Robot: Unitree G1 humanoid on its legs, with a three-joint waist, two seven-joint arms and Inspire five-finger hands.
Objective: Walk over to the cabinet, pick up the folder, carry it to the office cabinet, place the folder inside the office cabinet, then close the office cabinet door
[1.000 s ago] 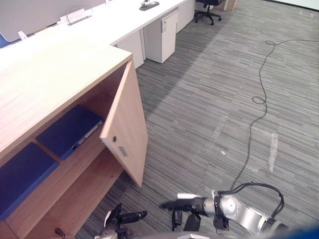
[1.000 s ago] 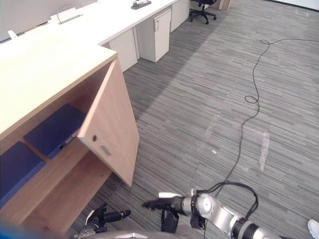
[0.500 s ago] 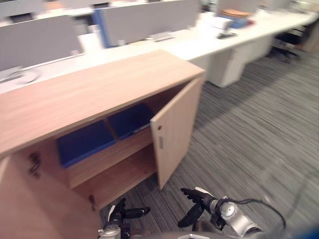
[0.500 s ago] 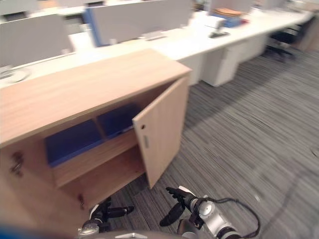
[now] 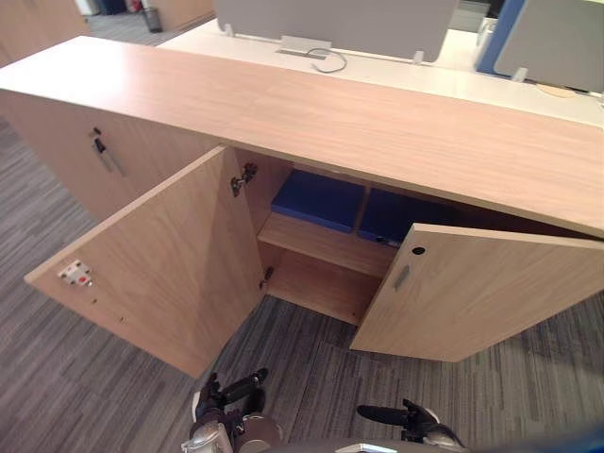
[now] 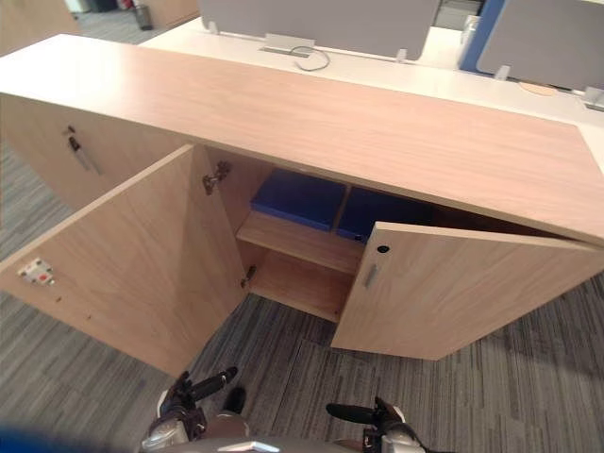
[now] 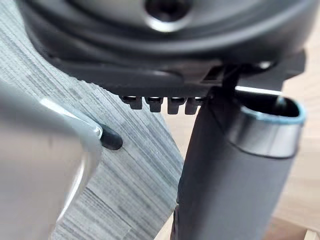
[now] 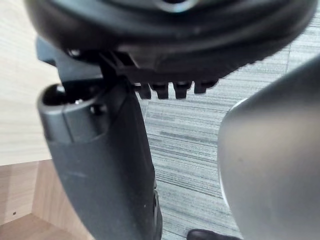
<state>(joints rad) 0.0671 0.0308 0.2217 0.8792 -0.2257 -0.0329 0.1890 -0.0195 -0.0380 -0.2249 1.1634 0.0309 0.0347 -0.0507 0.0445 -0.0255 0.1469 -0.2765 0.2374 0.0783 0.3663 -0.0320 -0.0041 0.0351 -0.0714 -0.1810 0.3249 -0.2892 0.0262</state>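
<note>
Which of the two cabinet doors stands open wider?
The left door, swung far out; the right door hangs only partly open.

Grey striped carpet (image 5: pixel 66 368) covered the floor across the near part of the scene. Along the far side ran a long white table (image 5: pixel 396 74) with a looped cable (image 5: pixel 327 62) lying on it. A grey partition screen (image 5: pixel 330 21) stood behind it, and a blue panel (image 5: pixel 494 36) stood far right.
</note>
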